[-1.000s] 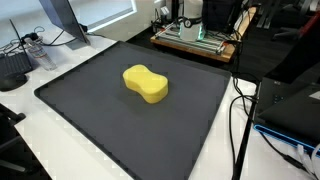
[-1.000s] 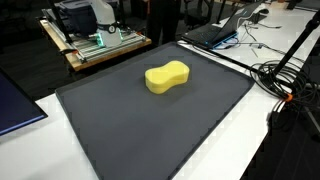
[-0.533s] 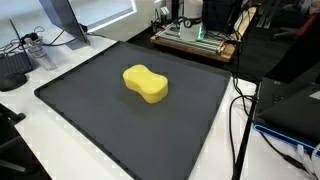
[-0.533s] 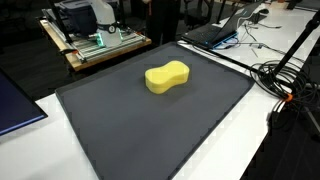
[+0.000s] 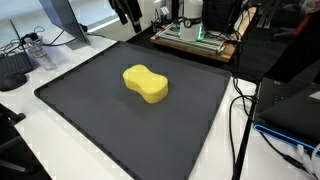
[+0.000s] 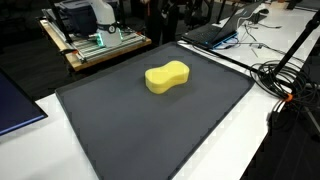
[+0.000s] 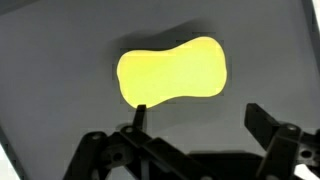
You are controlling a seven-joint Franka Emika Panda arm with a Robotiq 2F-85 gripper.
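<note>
In the wrist view the gripper (image 7: 200, 122) fills the lower edge, its two dark fingers (image 7: 262, 120) standing wide apart with nothing between them. Beyond the fingertips lies a yellow sponge (image 7: 172, 72), waisted in the middle like a peanut, flat on a dark grey mat (image 7: 60, 40). The fingers are clear of the sponge and do not touch it; it sits between them and a little ahead, off to the side of one finger.

In both exterior views the sponge (image 5: 146, 84) rests by itself near the middle of the mat (image 5: 110, 135), somewhat toward its far half. The mat covers most of a white table (image 5: 55, 150). In an exterior view the gripper (image 5: 127, 15) hangs high over the far edge of the mat, well apart from the sponge.

Past the mat, a wooden board (image 5: 195, 38) carries lab equipment. In an exterior view a laptop (image 6: 215, 32) stands near the mat's far corner, and a tangle of black cables (image 6: 285, 80) lies beside the mat.
</note>
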